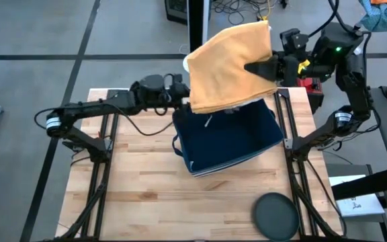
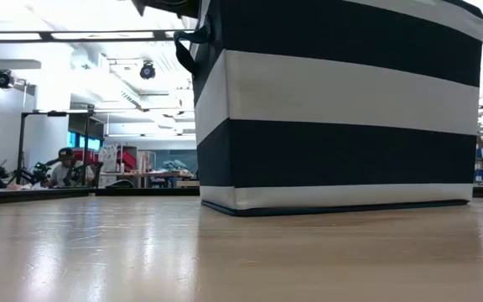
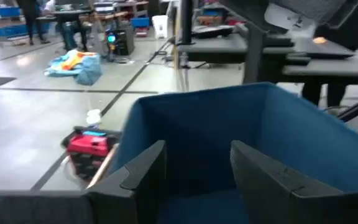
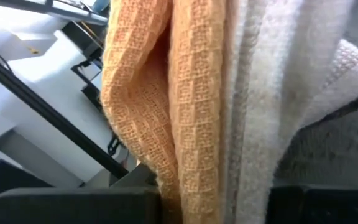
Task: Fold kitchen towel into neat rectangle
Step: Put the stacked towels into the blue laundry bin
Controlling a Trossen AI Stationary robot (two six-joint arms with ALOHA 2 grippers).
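While our right gripper [image 1: 264, 68] pinches the orange towel [image 1: 230, 64] above the navy bin [image 1: 230, 138], our left gripper [image 3: 194, 171] stands spread at its rim.

You see the towel [image 1: 230, 67] hanging above the fabric bin [image 1: 228, 141] at table [image 1: 140, 195] centre; the round disc [image 1: 275, 215] lies at five o'clock.

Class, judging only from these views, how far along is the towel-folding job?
Done: the orange towel is out of the navy striped bin, lifted above it. In hand: the right gripper pinches its edge, while the left gripper sits open at the bin. Left: laying it on the table and every fold.
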